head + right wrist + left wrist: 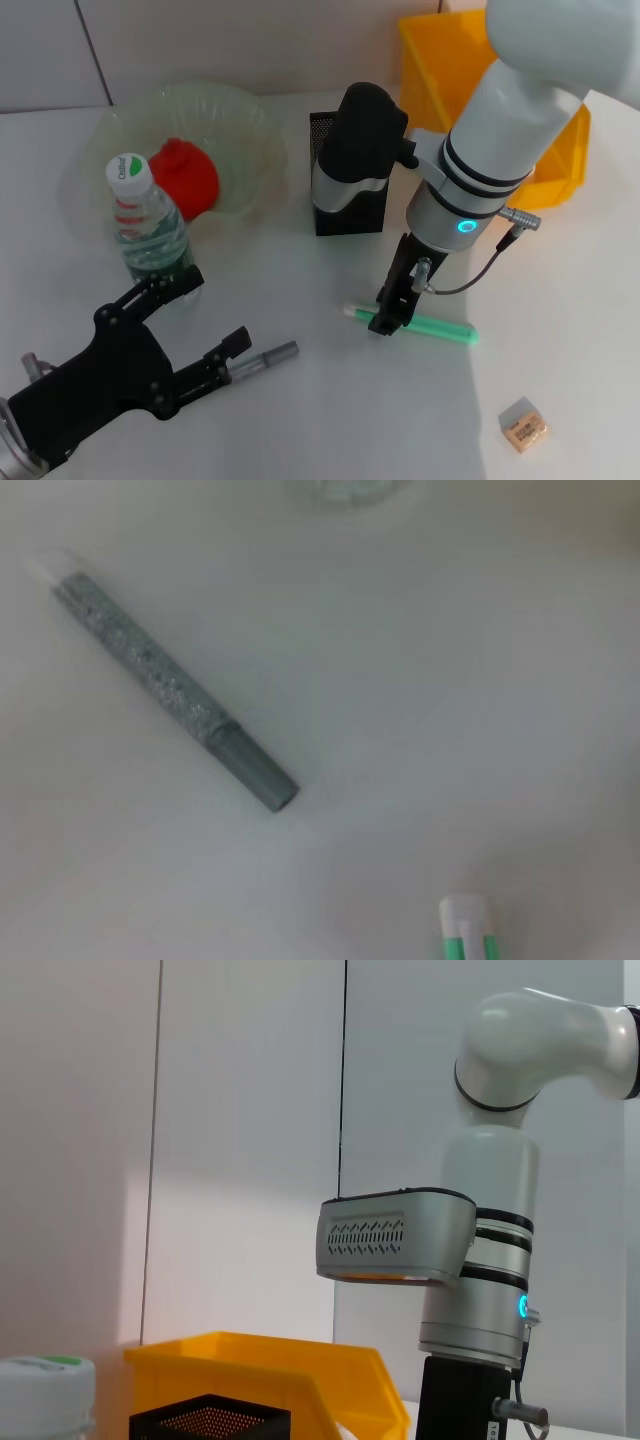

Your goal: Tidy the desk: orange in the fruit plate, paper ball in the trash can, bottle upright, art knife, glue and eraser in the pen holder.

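glue stick point(415, 325) between right gripper point(392, 312) jaws

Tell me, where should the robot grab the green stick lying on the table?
Probably around its middle, coming straight down from above. The green glue stick lies flat on the white table, long and thin, so fingers closing across its narrow width should hold it best. The right gripper is already down over it, near its white-capped end. The left gripper sits by the bottle.
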You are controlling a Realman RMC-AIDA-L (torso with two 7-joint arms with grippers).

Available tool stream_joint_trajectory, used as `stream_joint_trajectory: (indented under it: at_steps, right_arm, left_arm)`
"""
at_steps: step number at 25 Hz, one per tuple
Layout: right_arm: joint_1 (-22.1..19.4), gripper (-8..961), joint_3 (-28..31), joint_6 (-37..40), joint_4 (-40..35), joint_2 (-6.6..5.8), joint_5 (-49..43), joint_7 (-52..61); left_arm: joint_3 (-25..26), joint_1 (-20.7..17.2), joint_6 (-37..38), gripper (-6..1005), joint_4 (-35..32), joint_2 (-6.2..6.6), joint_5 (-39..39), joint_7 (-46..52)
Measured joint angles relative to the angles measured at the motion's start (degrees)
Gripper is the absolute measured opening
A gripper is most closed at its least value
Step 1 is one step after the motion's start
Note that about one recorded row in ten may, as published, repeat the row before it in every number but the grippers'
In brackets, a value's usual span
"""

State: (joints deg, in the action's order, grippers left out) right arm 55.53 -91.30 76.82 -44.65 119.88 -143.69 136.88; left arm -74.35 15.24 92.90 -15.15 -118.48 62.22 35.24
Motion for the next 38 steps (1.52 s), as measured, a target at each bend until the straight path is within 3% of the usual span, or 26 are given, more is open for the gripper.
stream_joint_trajectory:
  at_steps: [7,13,26,31,32,34,35,36,37,38]
  right_arm:
    - [-0.05,351,-0.89,-0.21,0.11,0.00,0.00,0.09]
    - [-0.18,212,-0.88,-0.28,0.13,-0.01,0.01,0.09]
    - [-2.35,176,1.75,2.18,-5.58,-0.44,2.04,0.27]
    - [-5.41,176,8.19,6.94,-13.29,-0.60,2.08,0.15]
    - [-7.13,176,12.10,9.44,-17.83,-0.60,2.11,0.03]
    - [-8.06,176,14.14,10.45,-20.17,-0.62,2.28,-0.01]
    - [-10.41,176,18.50,12.31,-25.50,-0.68,3.57,-0.26]
    - [-10.41,176,18.50,12.31,-25.50,-0.68,3.57,-0.26]
    - [-12.94,176,22.77,12.99,-30.45,-0.74,6.14,-1.14]
    - [-12.94,176,22.77,12.99,-30.45,-0.74,6.14,-1.14]
  left_arm:
    - [0.00,0.45,0.00,829,0.06,0.00,0.00,0.04]
    - [-0.09,0.59,-0.04,829,0.13,-0.08,0.00,0.08]
    - [-0.09,0.40,0.03,829,0.11,-0.09,0.00,0.09]
    - [-0.09,0.26,0.21,829,-0.13,-0.08,0.00,0.09]
    - [-0.09,0.31,0.43,829,-0.14,-0.08,0.00,0.09]
    - [-0.08,0.36,0.55,828,-0.14,-0.08,0.00,0.09]
    - [-0.08,0.42,0.63,828,-0.14,-0.08,0.00,0.09]
    - [-0.08,0.42,0.63,828,-0.14,-0.08,0.00,0.09]
    - [-0.09,0.45,0.77,828,-0.14,-0.08,-0.01,0.09]
    - [-0.09,0.47,0.81,828,-0.14,-0.08,0.00,0.09]
